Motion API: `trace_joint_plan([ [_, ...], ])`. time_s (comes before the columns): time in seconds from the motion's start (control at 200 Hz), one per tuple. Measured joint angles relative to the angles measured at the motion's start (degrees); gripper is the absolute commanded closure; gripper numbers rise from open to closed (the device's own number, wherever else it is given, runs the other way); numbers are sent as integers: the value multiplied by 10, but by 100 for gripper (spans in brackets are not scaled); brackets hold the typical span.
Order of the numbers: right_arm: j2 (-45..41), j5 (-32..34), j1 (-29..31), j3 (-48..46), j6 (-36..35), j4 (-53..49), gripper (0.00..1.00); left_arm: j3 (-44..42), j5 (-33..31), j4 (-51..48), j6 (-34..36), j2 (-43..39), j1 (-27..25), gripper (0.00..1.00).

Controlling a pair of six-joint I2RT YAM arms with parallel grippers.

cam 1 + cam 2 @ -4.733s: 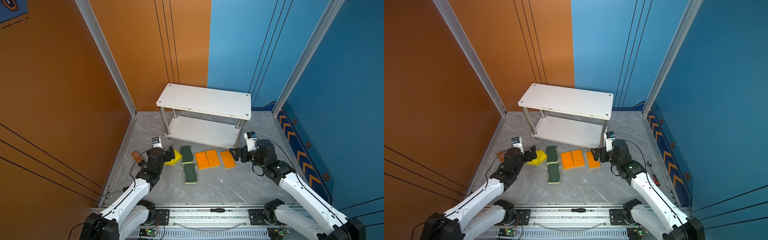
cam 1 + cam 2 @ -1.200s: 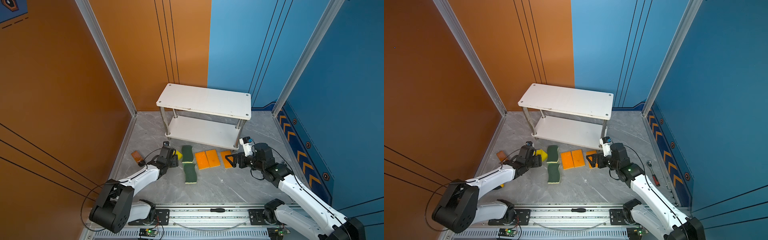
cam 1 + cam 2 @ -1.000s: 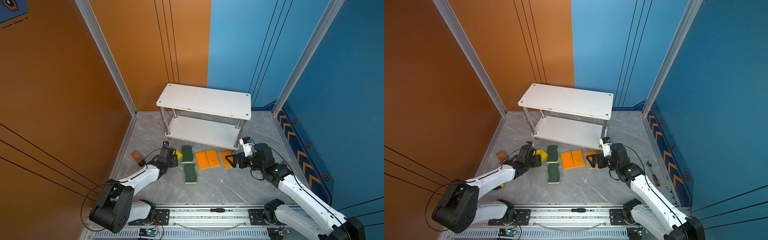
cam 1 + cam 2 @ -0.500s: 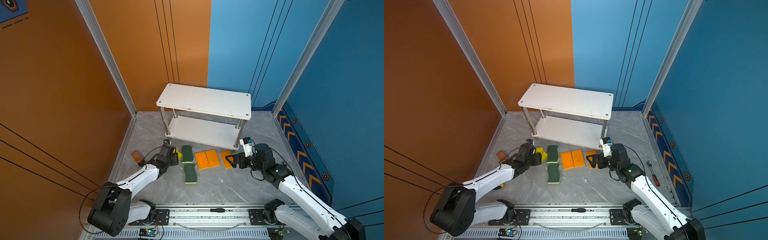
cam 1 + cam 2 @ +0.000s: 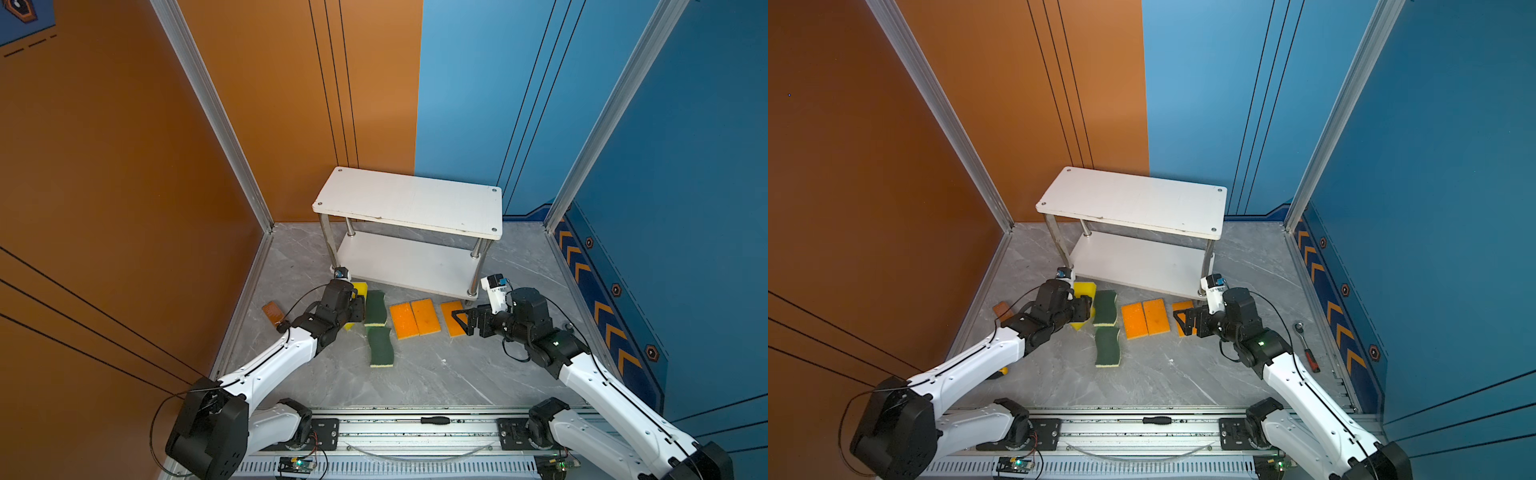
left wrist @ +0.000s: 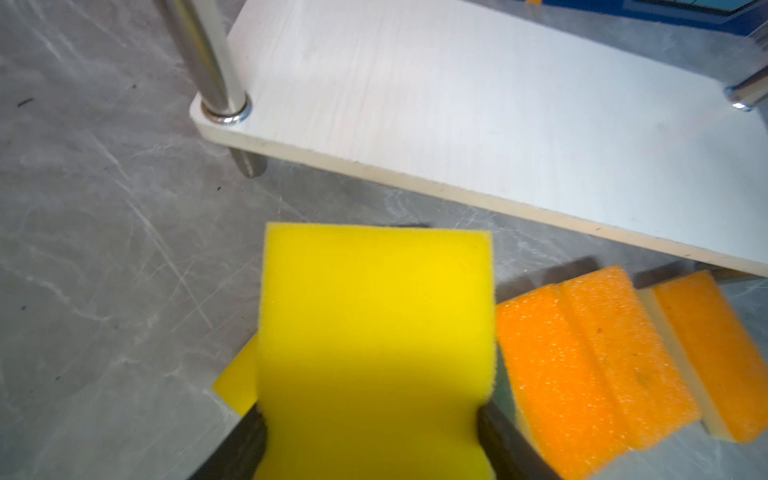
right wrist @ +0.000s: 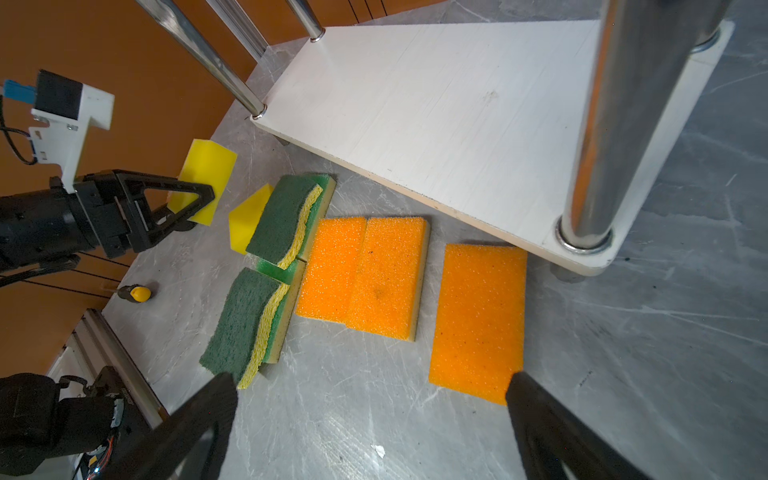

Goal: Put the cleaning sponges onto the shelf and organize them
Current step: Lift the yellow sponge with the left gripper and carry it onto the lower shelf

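**Left arm finally got hold of a sponge**

Seconds earlier the left gripper was open above the pile. Now its fingers pinched the plain yellow sponge across its short sides, clear of the other yellow sponge on the floor, so shelving looked next. Its long axis pointed away from the wrist at the lower board of the shelf, just short of its edge. The right gripper hung wide open over the lone orange-topped sponge.

Left jaws have closed on a yellow sponge.
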Motion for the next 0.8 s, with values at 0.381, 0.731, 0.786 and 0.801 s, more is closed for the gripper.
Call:
trace_joint_plan([
  [0.381, -38, 7, -21, 0, 1, -3, 0, 96, -3, 1, 5, 72, -65, 36],
  [0.731, -51, 33, -40, -3, 10, -23, 0, 204, -7, 37, 13, 218, -133, 35],
  [0.786, -56, 38, -43, -4, 11, -27, 0, 226, -8, 45, 14, 241, -143, 35],
  [0.801, -57, 40, -44, -5, 12, -28, 0, 231, -9, 48, 14, 247, -145, 35],
])
